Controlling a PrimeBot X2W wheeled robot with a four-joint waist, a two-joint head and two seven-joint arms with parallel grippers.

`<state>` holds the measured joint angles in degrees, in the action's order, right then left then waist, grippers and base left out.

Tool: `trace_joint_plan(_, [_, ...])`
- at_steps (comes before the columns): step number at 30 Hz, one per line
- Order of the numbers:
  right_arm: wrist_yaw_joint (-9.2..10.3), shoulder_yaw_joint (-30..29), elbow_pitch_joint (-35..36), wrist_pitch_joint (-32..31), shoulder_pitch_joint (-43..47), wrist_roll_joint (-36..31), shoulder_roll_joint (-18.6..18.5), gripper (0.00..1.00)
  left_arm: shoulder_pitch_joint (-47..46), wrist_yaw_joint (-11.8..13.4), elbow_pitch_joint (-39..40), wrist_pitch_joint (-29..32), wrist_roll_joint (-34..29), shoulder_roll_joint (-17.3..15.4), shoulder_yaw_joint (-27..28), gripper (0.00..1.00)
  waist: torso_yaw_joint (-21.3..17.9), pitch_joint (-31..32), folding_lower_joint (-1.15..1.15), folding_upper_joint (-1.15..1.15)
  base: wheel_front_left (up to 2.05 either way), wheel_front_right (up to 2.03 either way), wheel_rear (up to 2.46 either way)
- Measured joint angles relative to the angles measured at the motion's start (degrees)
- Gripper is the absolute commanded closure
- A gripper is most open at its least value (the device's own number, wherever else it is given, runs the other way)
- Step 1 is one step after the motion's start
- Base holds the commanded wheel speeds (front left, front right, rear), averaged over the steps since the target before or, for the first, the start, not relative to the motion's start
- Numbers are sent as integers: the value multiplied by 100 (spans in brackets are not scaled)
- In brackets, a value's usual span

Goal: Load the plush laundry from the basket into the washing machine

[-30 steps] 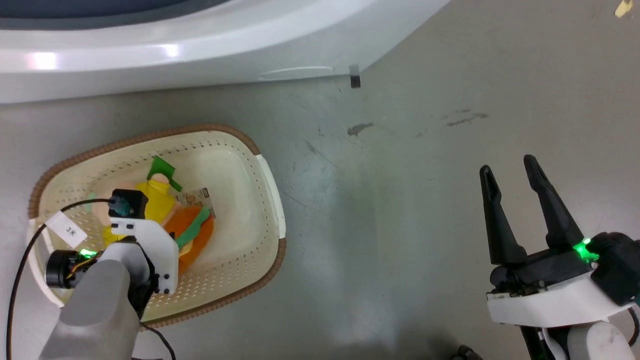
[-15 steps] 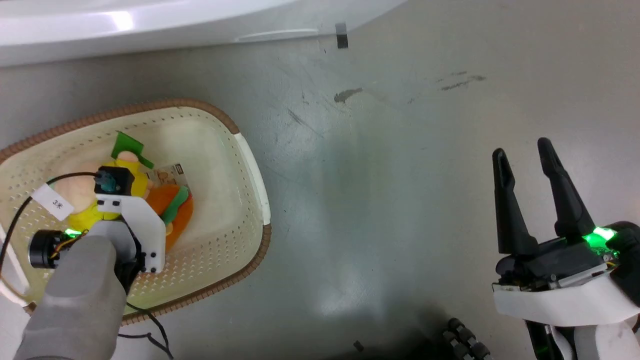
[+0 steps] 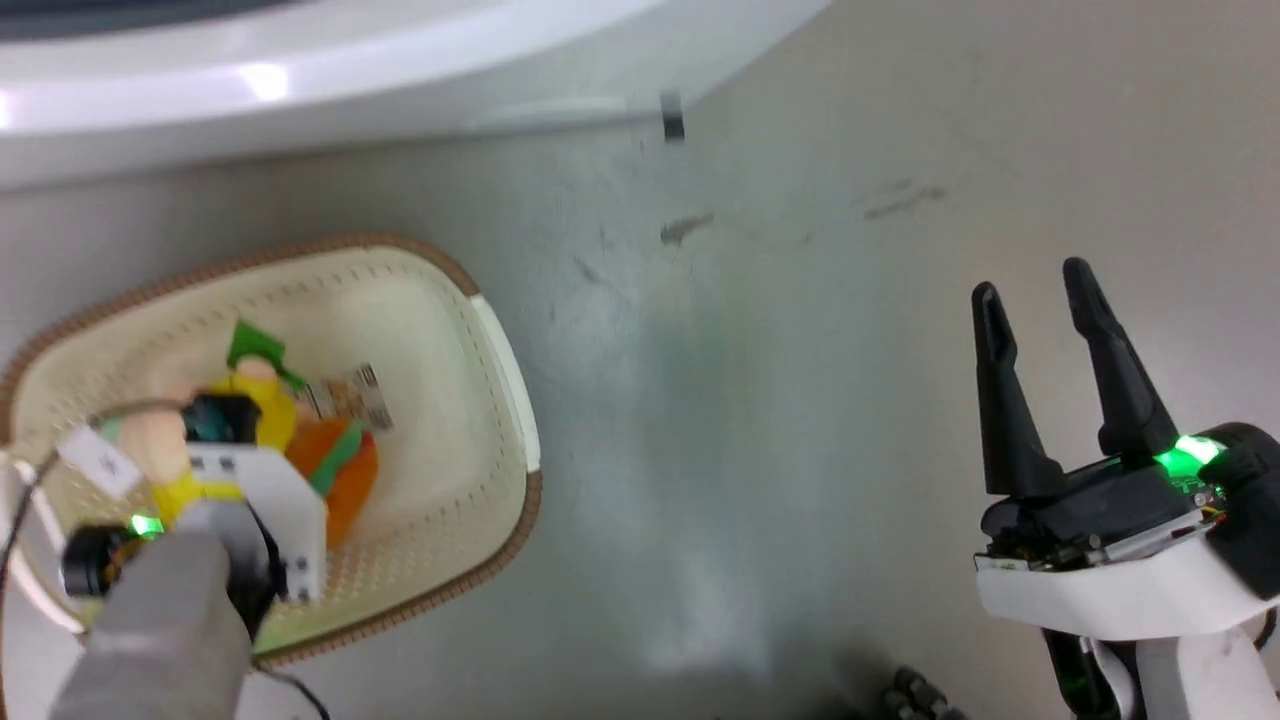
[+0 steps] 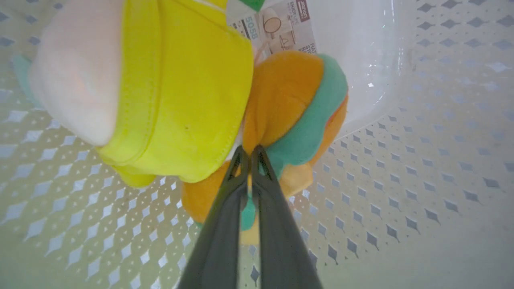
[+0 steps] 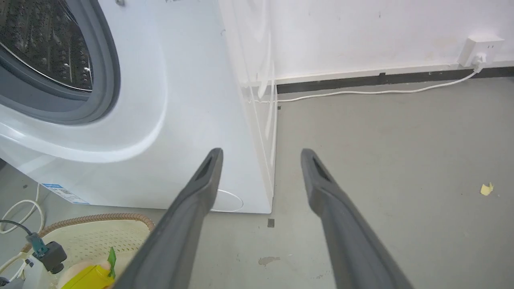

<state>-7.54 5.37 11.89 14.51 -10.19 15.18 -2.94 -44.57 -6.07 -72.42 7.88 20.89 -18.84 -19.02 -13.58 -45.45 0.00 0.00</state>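
The cream basket (image 3: 508, 345) with a brown rim sits on the floor at the left of the head view. In it lie the peach-pink plush in yellow (image 3: 258, 418) and the orange plush with a green stripe (image 3: 348, 478). My left wrist (image 3: 265, 500) hangs over them. In the left wrist view my left gripper (image 4: 249, 151) is shut, its tips pinched into the orange plush (image 4: 281, 92) right beside the yellow plush (image 4: 180, 88). My right gripper (image 3: 1035, 290) stands open over bare floor at the right, holding nothing. The white washing machine (image 5: 172, 100) shows its grey gasket (image 5: 105, 72) and steel drum (image 5: 36, 36).
The printed label (image 4: 277, 28) lies on the basket's bottom behind the toys. A wall socket (image 5: 480, 49) with a white cable (image 5: 361, 92) runs along the skirting. A yellow scrap (image 5: 487, 188) lies on the grey floor, which has dark scuffs (image 3: 685, 228).
The head camera has shifted, so the whole picture slid. My left wrist and the two toys have moved a little toward the basket's near side, uncovering more of the label. The right gripper stays open.
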Motion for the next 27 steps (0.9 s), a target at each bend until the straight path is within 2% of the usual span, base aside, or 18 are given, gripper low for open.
trace_joint_plan(11, [0,-309,-468,25,375,-225,2,0,1103,-115,-11,-1006,144,443,-196,100,128,1602,-1,0,0,0,0])
trace_joint_plan(17, [1,-382,-575,25,710,-364,0,0,1532,-118,233,-1455,202,565,-485,100,298,2494,-2,0,0,0,0])
trace_joint_plan(22, [0,-409,-626,25,981,-416,0,0,1831,-119,671,-1774,411,564,-720,100,487,3120,-3,0,0,0,0])
trace_joint_plan(27, [1,-426,-644,25,1194,-466,0,0,1998,-120,1263,-2128,627,439,-665,100,673,3617,-2,0,0,0,0])
